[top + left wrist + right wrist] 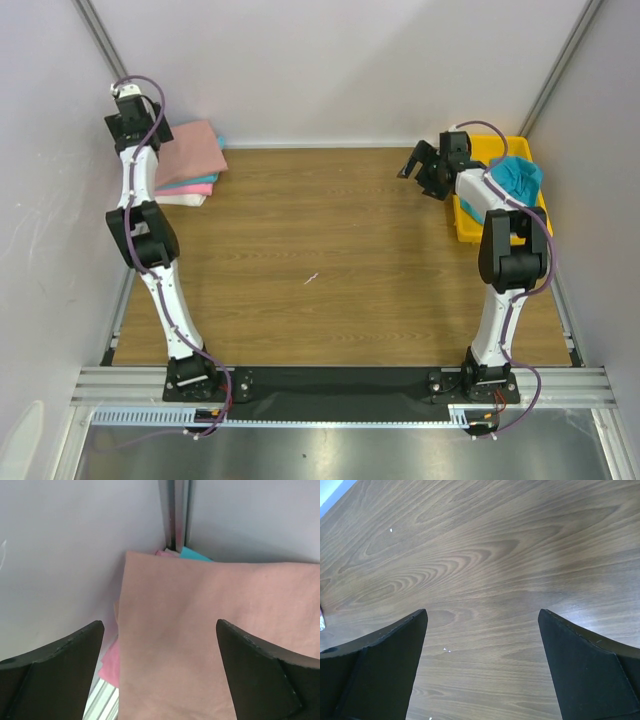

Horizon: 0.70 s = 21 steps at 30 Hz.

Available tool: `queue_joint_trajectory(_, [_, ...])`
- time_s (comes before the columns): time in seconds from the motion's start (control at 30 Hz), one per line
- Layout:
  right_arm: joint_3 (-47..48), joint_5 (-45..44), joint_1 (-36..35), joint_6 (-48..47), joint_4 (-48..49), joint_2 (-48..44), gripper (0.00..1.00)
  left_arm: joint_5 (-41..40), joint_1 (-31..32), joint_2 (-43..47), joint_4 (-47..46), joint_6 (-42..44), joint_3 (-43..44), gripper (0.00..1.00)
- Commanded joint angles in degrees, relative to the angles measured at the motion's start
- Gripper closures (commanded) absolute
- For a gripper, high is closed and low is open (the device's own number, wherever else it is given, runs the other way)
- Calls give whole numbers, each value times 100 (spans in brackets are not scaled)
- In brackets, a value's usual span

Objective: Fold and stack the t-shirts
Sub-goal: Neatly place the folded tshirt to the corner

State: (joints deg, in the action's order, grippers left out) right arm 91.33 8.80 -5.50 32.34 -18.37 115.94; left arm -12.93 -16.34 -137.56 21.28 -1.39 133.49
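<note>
My left arm (150,240) runs from its base up the left edge of the table (320,250), bends at the elbow about halfway, and reaches into the far left corner, where the wrist sits high beside the wall. My left gripper (159,625) points more forward than down, toward the stack of folded t-shirts (188,165) in that corner. Its fingers stand wide apart with nothing between them, above the cloth — I cannot tell from the wrist view how close.

The dusty-pink t-shirt (210,645) lies on top, flat and smooth. Beneath it a teal edge (196,555) peeks out by the corner post (175,515), and a bright pink layer (111,662) shows at the left. From above, a white one (185,199) sits at the bottom.

My right arm (510,250) rises from its base on the right and folds at the elbow, and its forearm passes over the yellow tray (466,232). My right gripper (418,163) hangs just left of that tray above bare wood, fingers spread wide and empty. A crumpled teal t-shirt (520,178) lies in the tray, partly hidden behind my forearm — well apart from the stack across the table
</note>
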Motion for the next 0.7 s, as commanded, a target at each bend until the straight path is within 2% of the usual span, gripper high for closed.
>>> queue_joint_trajectory(0.0, [210, 183, -39, -52, 106, 43, 1, -376, 95, 509, 323, -423, 213, 0])
queue_joint_trajectory(0.13, [148, 306, -39, -70, 167, -1, 1, -649, 254, 940, 569, -1062, -85, 0])
queue_joint_trajectory(0.23, [122, 552, 5, 35, 299, 43, 1, -133, 280, 1397, 553, -1757, -551, 0])
queue_joint_trajectory(0.33, [122, 772, 48, 132, 501, 51, 1, 343, 429, 1722, 228, -2040, -885, 0])
queue_joint_trajectory(0.43, [113, 860, 101, 80, 589, 51, 0, 168, 841, 1689, 149, -1936, -659, 0])
queue_joint_trajectory(0.6, [69, 1062, 277, 53, 607, 87, 1, 475, 1141, 1250, -27, -2006, -317, 0])
queue_joint_trajectory(0.67, [43, 1098, 365, 62, 615, 87, 0, 116, 1273, 891, 165, -1945, -61, 0])
